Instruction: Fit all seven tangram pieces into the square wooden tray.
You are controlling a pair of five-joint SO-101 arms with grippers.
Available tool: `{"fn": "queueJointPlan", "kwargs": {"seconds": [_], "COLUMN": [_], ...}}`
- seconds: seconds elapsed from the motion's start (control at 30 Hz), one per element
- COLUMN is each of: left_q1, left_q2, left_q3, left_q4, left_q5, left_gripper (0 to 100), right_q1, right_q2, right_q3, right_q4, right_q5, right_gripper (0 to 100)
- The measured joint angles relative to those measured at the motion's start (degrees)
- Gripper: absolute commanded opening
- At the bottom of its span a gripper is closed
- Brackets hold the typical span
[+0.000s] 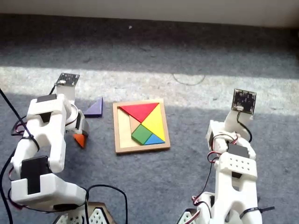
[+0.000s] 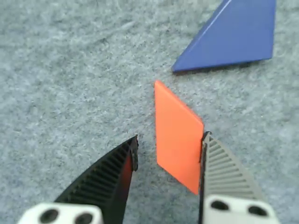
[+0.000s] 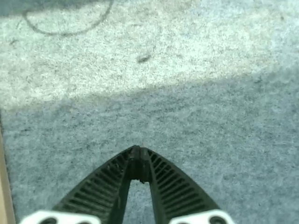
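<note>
The square wooden tray (image 1: 116,130) lies in the middle of the grey carpet. It holds a red triangle (image 1: 140,111), a yellow triangle (image 1: 155,123), a green square (image 1: 141,134) and a small blue triangle (image 1: 154,140). Left of the tray lie a purple-blue triangle (image 1: 95,108) (image 2: 233,37) and an orange parallelogram (image 1: 80,140) (image 2: 179,135). My left gripper (image 1: 80,136) (image 2: 170,138) is open and straddles the orange piece. The piece touches the grey finger (image 2: 224,168), with a gap to the black finger (image 2: 114,175). My right gripper (image 3: 138,149) is shut on nothing, low over bare carpet right of the tray.
The left strip of the tray floor (image 1: 122,133) is bare wood. A sunlit band crosses the carpet behind the tray. Cables (image 1: 107,189) loop near the left arm's base. The tray's edge (image 3: 3,186) shows beside my right gripper.
</note>
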Motion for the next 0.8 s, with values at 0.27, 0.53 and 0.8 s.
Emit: {"fn": "queueJointPlan", "kwargs": {"seconds": [0.27,0.53,0.8], "left_q1": [0.00,0.00,5.54], "left_q2": [0.00,0.00,-3.78], "left_q3": [0.00,0.00,0.00], "left_q4": [0.00,0.00,0.09], "left_q5": [0.09,0.26,6.33], "left_gripper": [15,15,15], "right_q1": [0.00,0.00,0.00], "right_q2": [0.00,0.00,0.00], "right_q3": [0.00,0.00,0.00], "right_q4": [0.00,0.00,0.00], "right_q5": [0.18,0.18,0.18], "right_gripper": [1.0,1.0,1.0]}}
